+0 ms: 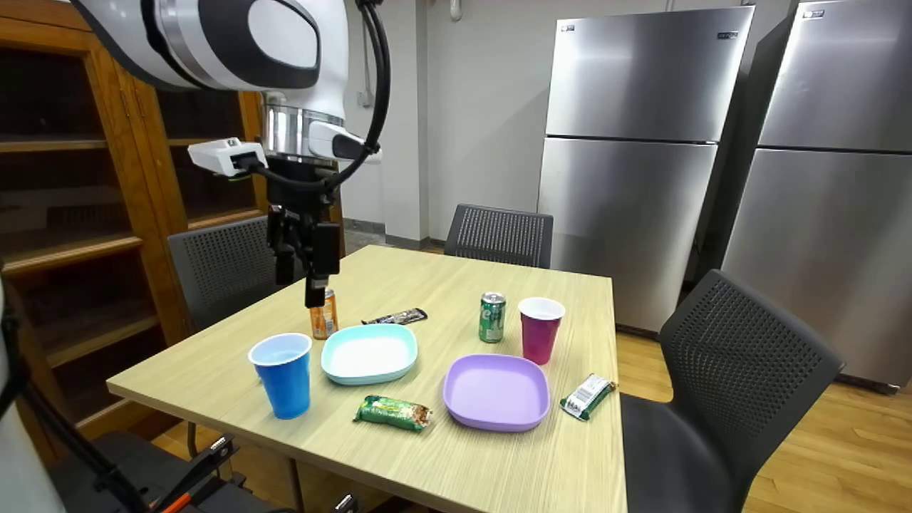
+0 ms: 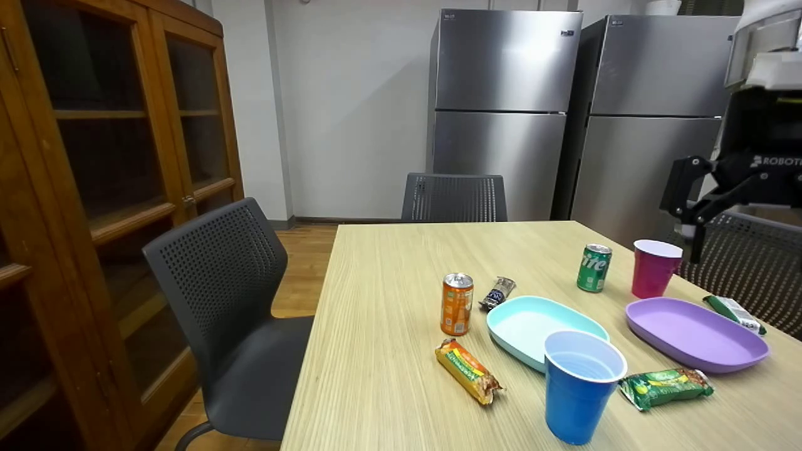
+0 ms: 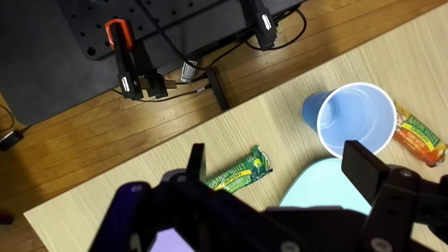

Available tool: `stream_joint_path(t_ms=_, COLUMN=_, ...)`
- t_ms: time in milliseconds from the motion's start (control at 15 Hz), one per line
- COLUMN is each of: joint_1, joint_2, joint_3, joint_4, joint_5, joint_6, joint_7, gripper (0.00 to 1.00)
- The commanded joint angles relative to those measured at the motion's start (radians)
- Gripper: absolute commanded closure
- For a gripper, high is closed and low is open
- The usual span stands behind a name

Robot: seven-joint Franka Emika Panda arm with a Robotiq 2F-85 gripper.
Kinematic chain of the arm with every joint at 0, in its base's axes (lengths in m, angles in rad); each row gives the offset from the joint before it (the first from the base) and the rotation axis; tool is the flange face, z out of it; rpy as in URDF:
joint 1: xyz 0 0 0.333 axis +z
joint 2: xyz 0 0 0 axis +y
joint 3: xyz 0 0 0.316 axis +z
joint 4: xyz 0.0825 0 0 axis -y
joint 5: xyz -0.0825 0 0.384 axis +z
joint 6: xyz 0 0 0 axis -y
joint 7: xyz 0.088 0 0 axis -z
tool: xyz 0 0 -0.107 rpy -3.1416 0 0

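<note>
Well apart from the gripper point(image 3: 278, 161), a glass-fronted wooden cabinet point(image 2: 175, 156) is standing, its dark panes obscuring the shelf contents from me. A pale wooden table point(image 1: 449, 328) is extending below the gripper, which is hanging over it with its fingers spread wide, gripping nothing. Below gripper level, a purple plate point(image 1: 496, 393) and a teal plate point(image 1: 369, 354) are lying flat, presenting bare inner faces; in the wrist view one finger is partly covering the teal plate. Near that plate, lower than the gripper, a blue cup point(image 3: 350, 119) is standing upright, its interior showing bare to the base. A magenta cup point(image 2: 651, 275) is standing upright below gripper level beside the purple plate, its inner base escaping my view. An orange can point(image 2: 457, 307) and a green can point(image 2: 594, 269) are standing lower than the fingers, their metal walls hiding any contents. A green-wrapped bar point(image 3: 241, 171) is lying on the table beneath the gripper, showing between its fingers in the wrist view.
</note>
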State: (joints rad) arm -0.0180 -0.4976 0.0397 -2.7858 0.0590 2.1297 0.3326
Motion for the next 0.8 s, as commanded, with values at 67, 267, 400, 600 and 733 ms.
stream_joint_path(t_ms=67, joint_1=-0.053, joint_2=0.149, joint_3=0.024, joint_4=0.033, joint_5=0.004, joint_6=0.105, joint_7=0.135, gripper=0.00)
stream_joint_path(t_ms=267, joint_1=-0.076, joint_2=0.238, joint_3=0.018, joint_4=0.049, joint_5=-0.003, joint_6=0.173, joint_7=0.221, gripper=0.00)
stream_joint_path(t_ms=400, joint_1=-0.095, joint_2=0.312, joint_3=0.014, joint_4=0.069, joint_5=-0.017, joint_6=0.223, joint_7=0.301, gripper=0.00)
stream_joint_path(t_ms=600, joint_1=-0.100, joint_2=0.401, joint_3=-0.009, joint_4=0.103, joint_5=-0.011, joint_6=0.260, joint_7=0.372, gripper=0.00)
stream_joint_path(t_ms=733, joint_1=-0.096, joint_2=0.459, joint_3=-0.029, joint_4=0.125, joint_5=-0.004, joint_6=0.286, joint_7=0.410, gripper=0.00)
